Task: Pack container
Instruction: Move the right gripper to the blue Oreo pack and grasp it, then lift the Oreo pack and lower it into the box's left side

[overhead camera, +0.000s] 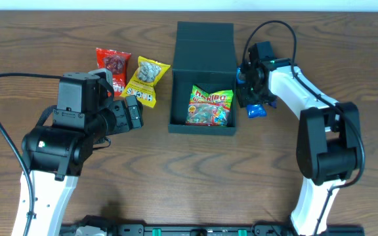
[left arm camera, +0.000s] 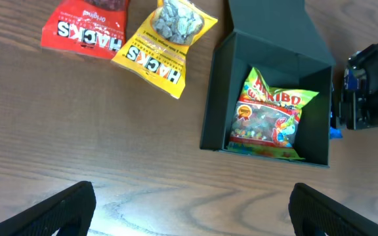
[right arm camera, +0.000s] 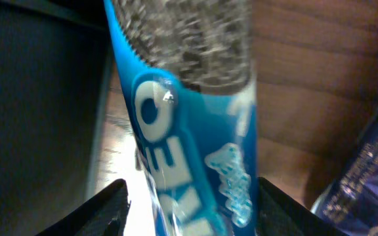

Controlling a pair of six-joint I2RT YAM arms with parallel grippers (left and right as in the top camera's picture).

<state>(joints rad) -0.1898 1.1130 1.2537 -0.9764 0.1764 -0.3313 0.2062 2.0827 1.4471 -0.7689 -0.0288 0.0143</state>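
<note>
The brown wooden worktop carries everything. The box sits at its middle, between the two arms and just beside the right one. It is dark and matte, its mouth faces up, and its flap lid lies folded back on the far side. With the lid out, its long axis runs from the robot's side to the far edge, hinge end away from the robot. A Haribo bag lies flat in the near part of the box, its printed face up. The left gripper hangs over bare worktop left of the box. In the left wrist view its fingers stand wide apart with nothing between them. The right gripper is close against the box's right wall and is clamped on a blue Oreo packet, which stands on end between the fingers and blurs near the camera. A yellow Hacks packet lies left of the box, with a red Hacks packet just beside it, further left. A second blue packet lies on the worktop to the right of the box, beneath the right gripper.
</note>
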